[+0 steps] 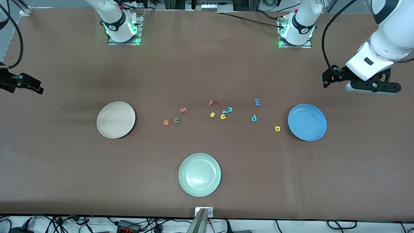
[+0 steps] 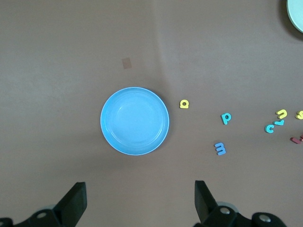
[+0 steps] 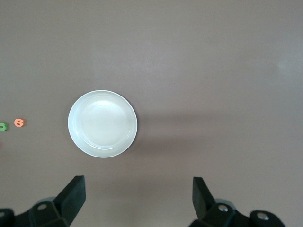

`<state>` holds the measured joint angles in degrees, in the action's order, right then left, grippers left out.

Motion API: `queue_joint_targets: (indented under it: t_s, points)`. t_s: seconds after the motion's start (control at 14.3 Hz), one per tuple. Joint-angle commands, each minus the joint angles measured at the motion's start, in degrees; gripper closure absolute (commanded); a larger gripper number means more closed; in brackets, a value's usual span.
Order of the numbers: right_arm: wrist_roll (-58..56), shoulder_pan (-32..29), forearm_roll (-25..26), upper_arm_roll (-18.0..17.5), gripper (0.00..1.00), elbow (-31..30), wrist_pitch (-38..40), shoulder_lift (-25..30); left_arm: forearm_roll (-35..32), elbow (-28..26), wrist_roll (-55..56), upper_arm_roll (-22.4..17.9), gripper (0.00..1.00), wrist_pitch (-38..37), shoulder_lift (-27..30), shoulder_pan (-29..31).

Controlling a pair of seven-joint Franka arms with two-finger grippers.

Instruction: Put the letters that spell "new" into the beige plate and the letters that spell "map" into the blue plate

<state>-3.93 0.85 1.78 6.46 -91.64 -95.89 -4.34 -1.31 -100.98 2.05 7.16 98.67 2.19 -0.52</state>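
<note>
The beige plate [image 1: 115, 119] lies toward the right arm's end of the table, the blue plate [image 1: 307, 122] toward the left arm's end. Between them lie the salmon w [image 1: 183, 110], green n [image 1: 176, 120] and orange e [image 1: 166, 122], then the blue m [image 1: 257, 102], teal p [image 1: 254, 118] and yellow a [image 1: 277, 128]. My left gripper [image 2: 140, 191] hangs open and empty high beside the blue plate [image 2: 135, 121]. My right gripper [image 3: 137, 189] hangs open and empty high beside the beige plate [image 3: 102, 124].
A pale green plate [image 1: 200, 174] sits nearer the front camera, mid-table. A red f [image 1: 212, 103], yellow s [image 1: 212, 114], yellow u [image 1: 223, 116] and teal c [image 1: 230, 109] cluster between the two letter groups.
</note>
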Motion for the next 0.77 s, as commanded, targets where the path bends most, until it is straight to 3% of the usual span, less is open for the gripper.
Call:
queue_joint_targets:
  t_s: [0.0,0.7]
  points:
    - [-0.2,0.55,-0.72,-0.31,0.0,-1.0,-1.14,0.74,1.22,1.13,-1.17,0.13,0.0,-1.2,-0.17,0.61]
    - [-0.02,1.43,-0.54,-0.31,0.0,-0.38,-0.62,-1.37,1.31,1.05,-1.17,0.22,0.0,-1.2,-1.48,-0.35]
